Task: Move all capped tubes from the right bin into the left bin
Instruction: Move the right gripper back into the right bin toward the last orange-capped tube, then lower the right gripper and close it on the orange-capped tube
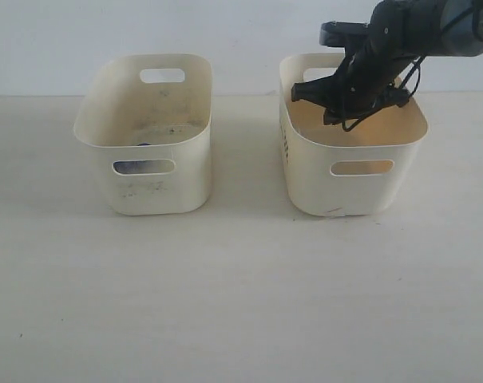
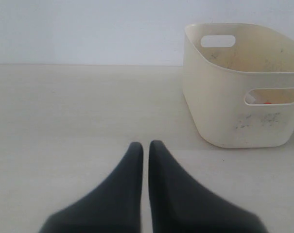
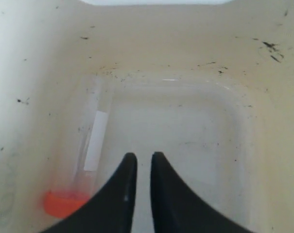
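The pale worktop point(image 1: 241, 303) carries two cream tubs side by side. The right bin point(image 1: 353, 199), yellowish inside with small dark slits in its side wall, is my marker for everything else. The left bin point(image 1: 157, 191) stands well apart from it, on its slit side, paler and smudged with grey. Something dark blue shows through that tub's front cut-out, too small to name.

The right arm point(image 1: 417, 28) comes in high from behind the right bin and slopes down over its rear rim. Its wrist is bent and its head is sunk into the tub's mouth, with loose cables hanging beside it. From the room its tips are hidden.

The right wrist view looks down at the right bin's floor. There the right jaws are all but closed, only a thin gap between the black fingertips point(image 3: 129, 167), with nothing between them. They hang above the bare floor of the bin.

One capped tube point(image 3: 86, 162) lies flat just beside them, along the foot of one side wall. Its long axis runs toward the end wall whose cut-out shows at the far edge. Its orange-red cap point(image 3: 63, 202) points away from that wall, and a white label point(image 3: 97, 133) faces up. I cannot tell whether a fingertip touches the cap.

The left jaws sit pressed nearly together over bare worktop, empty. In their wrist view the right bin stands ahead and to the right.
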You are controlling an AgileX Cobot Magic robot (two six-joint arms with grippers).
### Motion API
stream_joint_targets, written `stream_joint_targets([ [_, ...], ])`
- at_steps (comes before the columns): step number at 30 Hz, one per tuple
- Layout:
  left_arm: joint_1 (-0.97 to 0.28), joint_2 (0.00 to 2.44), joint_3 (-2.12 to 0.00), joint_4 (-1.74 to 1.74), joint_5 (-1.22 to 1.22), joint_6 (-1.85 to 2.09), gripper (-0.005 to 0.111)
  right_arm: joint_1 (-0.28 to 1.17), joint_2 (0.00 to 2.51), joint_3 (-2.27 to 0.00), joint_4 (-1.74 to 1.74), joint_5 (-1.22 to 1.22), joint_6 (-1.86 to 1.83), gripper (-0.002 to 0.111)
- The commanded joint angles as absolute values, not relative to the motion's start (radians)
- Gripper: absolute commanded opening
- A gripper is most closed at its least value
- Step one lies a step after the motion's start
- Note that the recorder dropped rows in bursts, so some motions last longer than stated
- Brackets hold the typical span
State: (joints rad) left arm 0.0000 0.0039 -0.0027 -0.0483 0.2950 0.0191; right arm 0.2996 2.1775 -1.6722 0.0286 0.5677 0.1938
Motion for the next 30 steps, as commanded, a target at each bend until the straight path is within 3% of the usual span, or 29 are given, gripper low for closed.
stream_joint_targets([
  [1,-0.004,0.0,0.0,-0.057,0.296,0.017,0.004,0.299,2.177,-1.678,0.054,0.553,0.17,0.043],
  [4,-0.004,0.0,0.0,-0.057,0.296,0.017,0.004,0.299,2.184,-1.678,0.081,0.539,0.17,0.064],
  [12,-0.004,0.0,0.0,-0.057,0.296,0.017,0.004,0.3,2.221,-1.678,0.145,0.544,0.16,0.066],
  [17,-0.004,0.0,0.0,-0.057,0.296,0.017,0.004,0.301,2.221,-1.678,0.147,0.547,0.108,0.081],
  [30,-0.004,0.0,0.0,-0.057,0.296,0.017,0.004,0.353,2.226,-1.678,0.139,0.52,0.065,0.082],
])
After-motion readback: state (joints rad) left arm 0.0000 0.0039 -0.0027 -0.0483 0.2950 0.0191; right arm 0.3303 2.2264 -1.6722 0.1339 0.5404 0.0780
